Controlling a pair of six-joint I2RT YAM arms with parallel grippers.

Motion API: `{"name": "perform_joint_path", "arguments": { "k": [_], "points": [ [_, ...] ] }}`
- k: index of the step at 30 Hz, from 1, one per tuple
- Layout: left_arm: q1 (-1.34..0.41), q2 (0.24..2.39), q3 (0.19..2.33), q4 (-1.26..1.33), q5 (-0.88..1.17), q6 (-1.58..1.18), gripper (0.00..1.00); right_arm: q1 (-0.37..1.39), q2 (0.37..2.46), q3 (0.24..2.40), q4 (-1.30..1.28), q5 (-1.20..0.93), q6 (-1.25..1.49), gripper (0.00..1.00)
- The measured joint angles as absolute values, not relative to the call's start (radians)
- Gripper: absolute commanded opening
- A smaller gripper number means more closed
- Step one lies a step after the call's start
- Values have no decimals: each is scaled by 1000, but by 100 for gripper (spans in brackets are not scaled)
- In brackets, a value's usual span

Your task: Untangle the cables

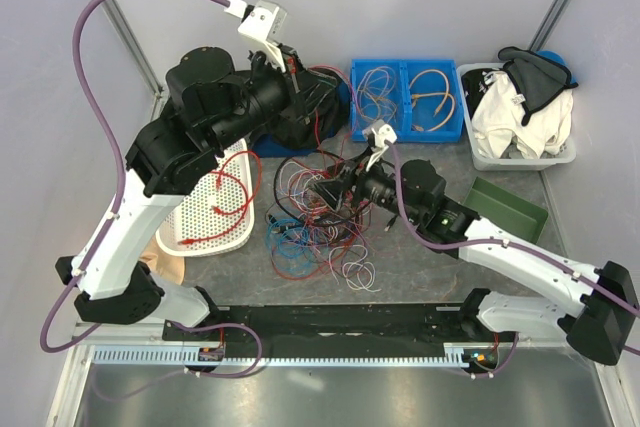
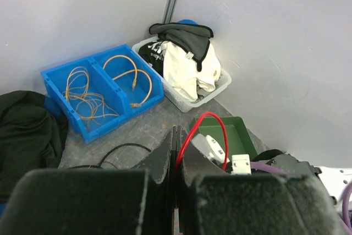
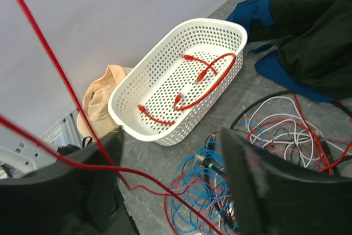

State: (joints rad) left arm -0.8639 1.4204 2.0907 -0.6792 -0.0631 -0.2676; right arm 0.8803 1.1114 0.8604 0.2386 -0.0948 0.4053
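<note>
The cables [image 1: 318,219] lie as a messy tangle of red, blue, white and black wires mid-table. My left gripper [image 1: 296,65] is raised at the back, shut on one red cable [image 2: 213,117] that loops out from between its closed jaws [image 2: 179,146]. That red strand [image 1: 318,119] runs down to the tangle. My right gripper [image 1: 327,192] hangs well above the tangle's middle, open wide [image 3: 176,191]. The taut red cable [image 3: 148,175] crosses between its fingers [image 3: 102,182] without being pinched, and blue wires [image 3: 212,188] lie below.
A white perforated basket [image 1: 190,237] at the left holds red cables [image 3: 206,78]. A blue two-part bin [image 1: 458,112] with pale cables stands at the back. Beside it are a white basket of clothes [image 1: 520,122], a green tray [image 1: 510,209] and dark cloth [image 1: 300,122].
</note>
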Motion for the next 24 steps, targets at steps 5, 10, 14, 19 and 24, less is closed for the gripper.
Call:
{"name": "perform_joint_path", "arguments": {
  "k": [5,10,14,19,24],
  "points": [
    [-863,1415,2065,-678,-53,-268,2,881,1134,890,266,-60,402,0],
    [-863,1386,1988,-678,-88,-265,40,881,1105,944,211,-4,395,0],
    [-863,1338,1898,-674,-145,-260,92,881,1069,1028,99,65,387,0],
    [-863,1222,1687,-621,-229,-269,100,882,1055,1180,-54,160,360,0],
    [-863,1047,1389,-501,-305,-295,100,882,1077,1399,-202,237,325,0]
  ]
}}
